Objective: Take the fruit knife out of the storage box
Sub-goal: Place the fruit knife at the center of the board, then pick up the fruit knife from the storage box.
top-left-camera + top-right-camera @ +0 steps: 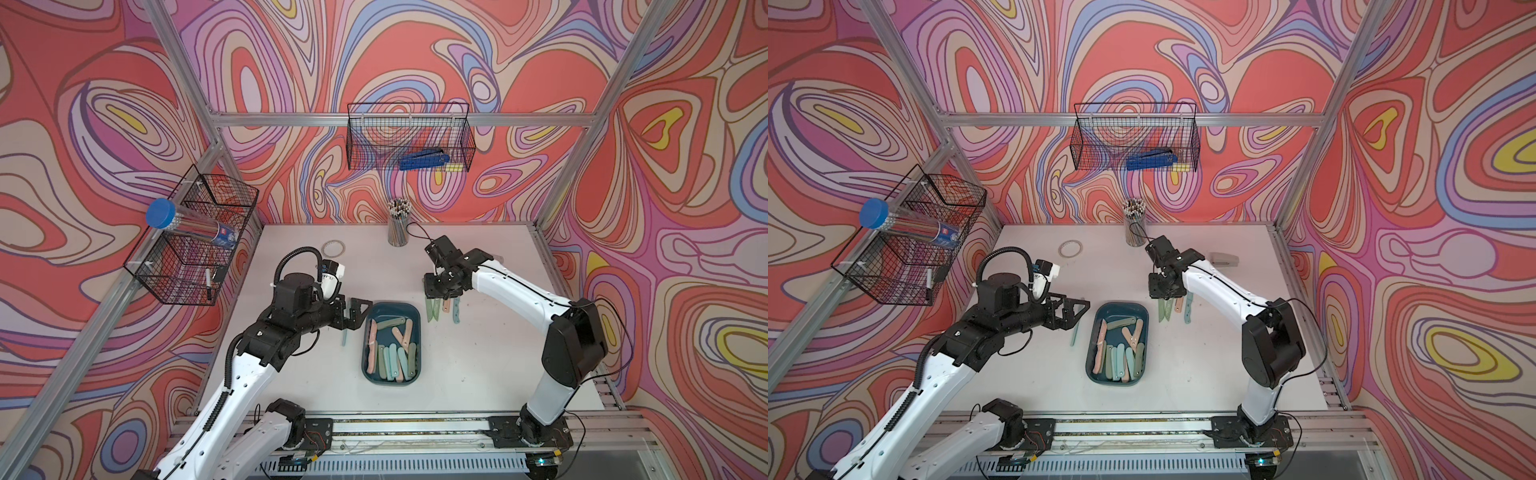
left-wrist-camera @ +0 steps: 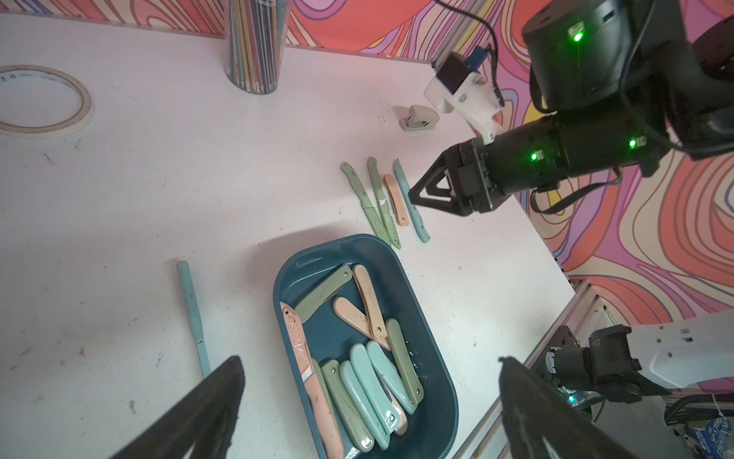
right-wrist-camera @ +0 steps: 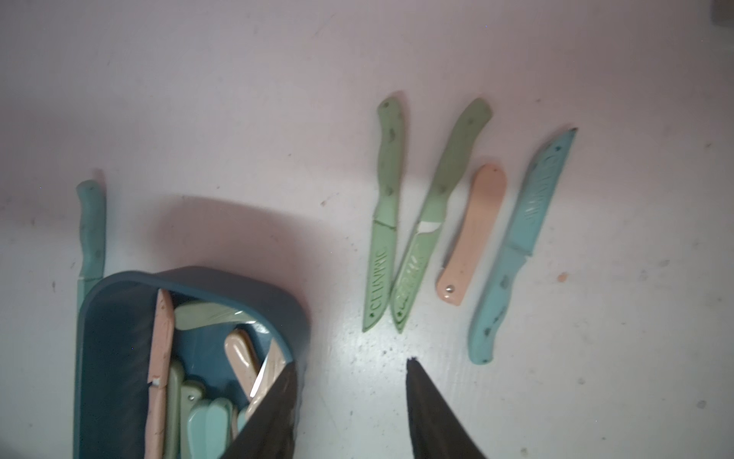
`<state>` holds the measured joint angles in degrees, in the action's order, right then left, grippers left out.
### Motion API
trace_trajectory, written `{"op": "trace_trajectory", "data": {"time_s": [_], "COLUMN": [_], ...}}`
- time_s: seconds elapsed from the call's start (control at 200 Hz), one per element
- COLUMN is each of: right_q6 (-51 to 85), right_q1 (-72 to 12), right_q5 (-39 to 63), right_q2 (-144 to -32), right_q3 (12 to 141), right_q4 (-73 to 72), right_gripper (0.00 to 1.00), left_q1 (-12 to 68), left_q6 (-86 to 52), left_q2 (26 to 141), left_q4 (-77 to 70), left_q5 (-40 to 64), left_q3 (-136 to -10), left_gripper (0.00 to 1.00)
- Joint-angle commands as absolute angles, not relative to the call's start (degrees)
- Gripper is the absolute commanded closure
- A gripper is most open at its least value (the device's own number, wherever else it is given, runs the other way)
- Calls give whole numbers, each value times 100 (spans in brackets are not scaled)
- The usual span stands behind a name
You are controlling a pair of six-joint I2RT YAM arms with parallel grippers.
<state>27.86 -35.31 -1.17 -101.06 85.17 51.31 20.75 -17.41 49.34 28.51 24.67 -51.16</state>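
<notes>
1. Step in hand, as a guess: unloading half done, next pick due. The storage box (image 1: 392, 311) sits at table centre with many fruit knives (image 1: 392, 357) inside, overlapping.
2. Jaws of right gripper (image 3: 351, 362) parted, nothing between them, above bare table next to the row of four knives (image 3: 472, 234) beyond the box's far right corner.
3. Jaws of left gripper (image 2: 369, 358) spread wide and empty, just beside the box's left wall, with a lone blue knife (image 2: 192, 310) on the table near it.
4. Next move likely calls for centring a gripper over the box, dropping between the walls and pinching one knife across its narrow width. Crossed pink knives (image 2: 371, 302) at the far end look easier than the tight-packed near end.
5. Edges: low rounded walls hard against the packed knives, so risk of a finger catching the rim or dragging neighbours.
6. Room: bare table on the near side of the box and right of the row. Pencil cup (image 1: 398, 228), tape ring (image 1: 333, 249) and stapler (image 2: 419, 118) well apart at the back.
</notes>
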Motion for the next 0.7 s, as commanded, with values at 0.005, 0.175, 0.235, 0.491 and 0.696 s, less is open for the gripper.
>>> {"op": "trace_trajectory", "data": {"time_s": [0.005,0.175,0.235,0.491,0.696], "right_q6": [3217,3669,3753,3651,3402], "right_q1": [-4074,-4897,-5050,-5177,-5175], "right_q5": [-4,-37,2,-343,-413], "right_q2": [-10200,-10746,-10942,-11560,-11822], "right_q3": [8697,8894,8895,8861,8885], "right_q4": [5251,5137,5038,5011,4984], "right_gripper": [54,54,54,55,57], "left_q1": [2110,2112,2111,2111,2114], "left_q6": [-1742,-1740,-1740,-1767,-1764], "left_q2": [4838,4849,4876,4936,4873], "left_q4": [2900,2834,2822,2795,2786], "left_q5": [2595,2583,2608,2678,2618], "left_q3": [-5071,-5054,-5067,-5069,-5045], "left_gripper": [0,0,0,0,0]}}
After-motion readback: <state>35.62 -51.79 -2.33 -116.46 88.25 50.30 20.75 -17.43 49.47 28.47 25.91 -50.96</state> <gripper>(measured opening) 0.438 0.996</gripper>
